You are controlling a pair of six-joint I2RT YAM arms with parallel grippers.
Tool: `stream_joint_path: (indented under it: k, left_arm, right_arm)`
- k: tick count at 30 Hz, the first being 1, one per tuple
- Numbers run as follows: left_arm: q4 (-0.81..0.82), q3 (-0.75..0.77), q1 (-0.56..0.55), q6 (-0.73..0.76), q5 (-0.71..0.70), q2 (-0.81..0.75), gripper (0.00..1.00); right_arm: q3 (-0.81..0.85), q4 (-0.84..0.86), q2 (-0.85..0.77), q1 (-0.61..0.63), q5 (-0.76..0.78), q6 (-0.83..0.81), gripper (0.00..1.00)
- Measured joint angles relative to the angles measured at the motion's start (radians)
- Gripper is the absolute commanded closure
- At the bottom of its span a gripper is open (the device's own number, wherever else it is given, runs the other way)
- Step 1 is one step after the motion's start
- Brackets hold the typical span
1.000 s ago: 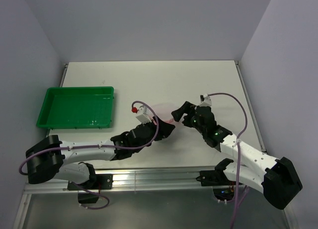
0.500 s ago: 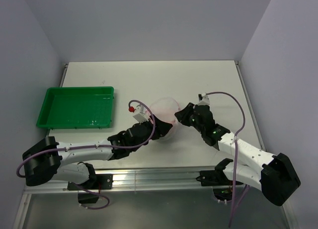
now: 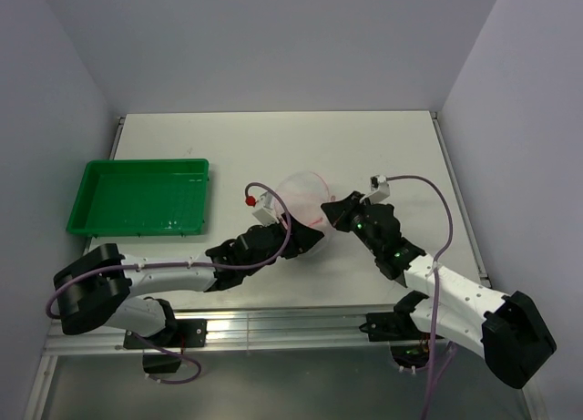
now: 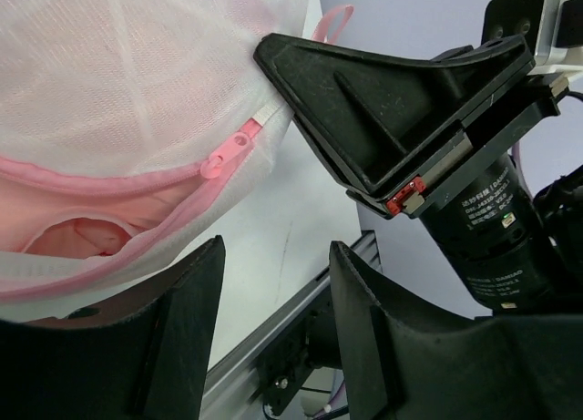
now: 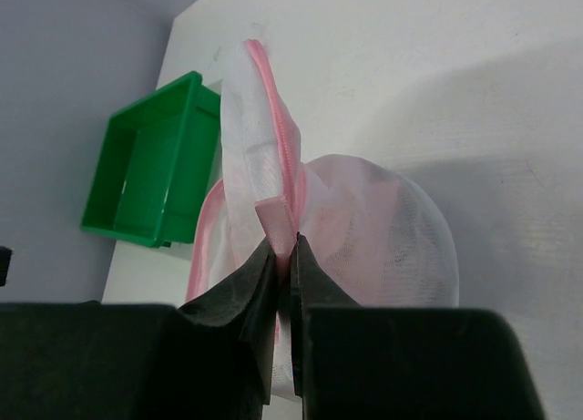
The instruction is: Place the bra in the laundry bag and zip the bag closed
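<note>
The laundry bag, white mesh with pink zipper trim, stands tilted on its edge between both grippers at mid-table. My right gripper is shut on a pink tab at the bag's rim. In the left wrist view the zipper is partly open with its pull hanging. The pale pink bra shows inside the gap. My left gripper is open at the bag's near side, with nothing between its fingertips. Its left finger is at the bag's zipper side.
A green plastic tray sits at the table's left side. The white table stretches behind the bag to the back wall. The metal rail at the near edge runs under both arms.
My right gripper has closed on the bag's pink tab. The bag has risen from lying low to standing on edge. My left gripper has stayed open at its near side.
</note>
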Motion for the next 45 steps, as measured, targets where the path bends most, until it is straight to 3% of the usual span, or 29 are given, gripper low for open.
stream_joint_path:
  k: [8,14,21,29,35,38,39,41,42,44,45]
  left_arm:
    - [0.018,0.004,0.0,-0.009,0.031,0.009,0.48]
    - [-0.187,0.058,0.013,0.065,-0.049,-0.093,0.43]
    - [-0.298,-0.049,0.256,0.078,-0.027,-0.314,0.38]
    - [-0.313,-0.077,0.345,0.122,0.089,-0.265,0.31]
    - [-0.175,-0.077,0.372,0.154,0.187,-0.134,0.41]
    - [-0.102,-0.077,0.375,0.164,0.216,-0.09,0.57]
    - [-0.08,-0.077,0.376,0.164,0.222,-0.082,0.68]
    - [-0.037,-0.077,0.378,0.163,0.229,-0.074,0.83]
    - [-0.028,-0.077,0.38,0.166,0.231,-0.074,0.99]
    - [0.003,-0.077,0.384,0.162,0.244,-0.077,1.0]
    - [0.014,-0.079,0.383,0.162,0.246,-0.082,1.0]
  right_arm:
    - [-0.059,0.139,-0.023,0.0,-0.028,-0.027,1.0]
    - [-0.06,0.198,-0.019,0.0,-0.062,-0.057,1.0]
    - [-0.06,0.221,-0.015,0.0,-0.079,-0.07,1.0]
    - [-0.06,0.257,0.011,0.0,-0.108,-0.067,1.0]
    - [-0.06,0.258,0.01,0.0,-0.115,-0.066,1.0]
    - [-0.06,0.258,0.01,0.0,-0.121,-0.066,1.0]
    - [-0.06,0.258,0.01,0.0,-0.124,-0.066,1.0]
    - [-0.06,0.258,0.01,-0.002,-0.124,-0.067,0.93]
    - [-0.059,0.257,0.01,-0.005,-0.12,-0.067,0.78]
    - [-0.051,0.232,0.013,-0.013,-0.116,-0.072,0.58]
    - [-0.044,0.214,0.014,-0.015,-0.114,-0.073,0.39]
